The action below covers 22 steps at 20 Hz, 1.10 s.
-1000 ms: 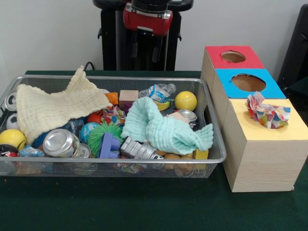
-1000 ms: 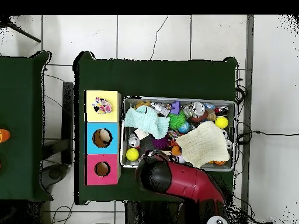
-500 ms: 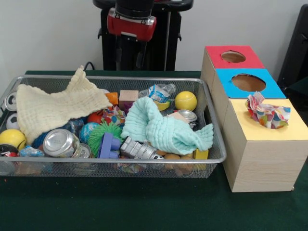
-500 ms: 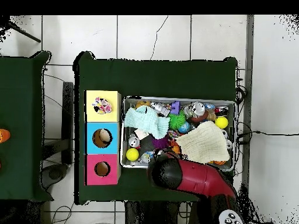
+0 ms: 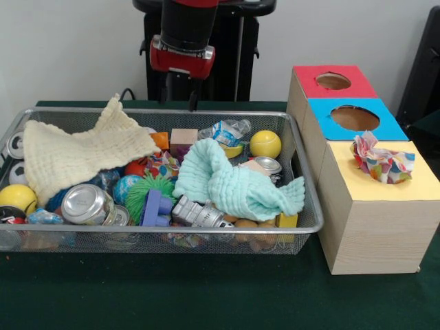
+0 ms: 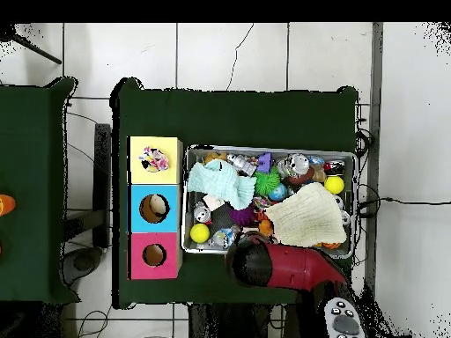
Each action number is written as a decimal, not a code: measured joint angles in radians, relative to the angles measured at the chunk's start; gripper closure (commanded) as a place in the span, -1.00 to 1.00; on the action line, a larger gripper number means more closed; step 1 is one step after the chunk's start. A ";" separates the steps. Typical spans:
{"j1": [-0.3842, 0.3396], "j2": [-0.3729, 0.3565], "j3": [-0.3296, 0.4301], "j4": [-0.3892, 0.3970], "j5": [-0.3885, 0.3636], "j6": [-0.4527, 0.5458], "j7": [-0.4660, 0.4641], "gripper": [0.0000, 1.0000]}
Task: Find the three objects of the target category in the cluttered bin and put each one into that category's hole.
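The wire-mesh bin [image 5: 165,110] lies on the green table, full of clutter; it also shows in the overhead view [image 6: 269,149]. One polka-dot cloth [image 5: 381,161] sits crumpled on the yellow-faced cube [image 5: 385,196], covering its hole; it also shows from above [image 6: 155,159]. A second polka-dot cloth [image 5: 162,165] peeks out in the bin between the cream cloth [image 5: 75,155] and the mint-green cloth [image 5: 237,182]. A third does not show. My gripper [image 5: 181,91] hangs open and empty above the bin's far rim. From above, the red arm [image 6: 282,267] hides it.
The blue-faced cube [image 5: 354,118] and the red-faced cube [image 5: 333,81] stand behind the yellow one, holes uncovered. The bin holds cans [image 5: 86,203], yellow balls [image 5: 265,144], a green spiky ball [image 5: 141,187], a purple block [image 5: 157,208] and a toy robot [image 5: 198,214].
In the front view my gripper has moved left and come down toward the bin's far rim. Nothing in the bin or on the cubes has moved.
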 measured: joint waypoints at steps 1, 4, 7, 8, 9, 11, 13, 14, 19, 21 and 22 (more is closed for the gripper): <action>0.000 0.025 0.000 -0.004 -0.014 -0.027 0.000 -1.00; 0.000 0.088 0.000 -0.012 -0.038 -0.093 0.000 -1.00; 0.000 0.128 0.000 -0.018 -0.047 -0.131 0.000 -1.00; -0.001 0.151 0.000 -0.022 -0.050 -0.146 0.000 -1.00; -0.002 0.159 0.001 -0.023 -0.048 -0.155 0.000 -1.00; -0.002 0.156 0.000 -0.028 -0.050 -0.166 0.000 -1.00; -0.007 0.157 0.000 -0.035 -0.050 -0.167 0.000 -1.00; -0.010 0.157 0.001 -0.036 -0.050 -0.167 0.000 -1.00; -0.021 0.155 0.005 -0.037 -0.050 -0.164 0.000 -1.00; -0.023 0.154 0.007 -0.037 -0.050 -0.159 0.000 -1.00; -0.025 0.153 0.008 -0.037 -0.050 -0.156 0.000 -1.00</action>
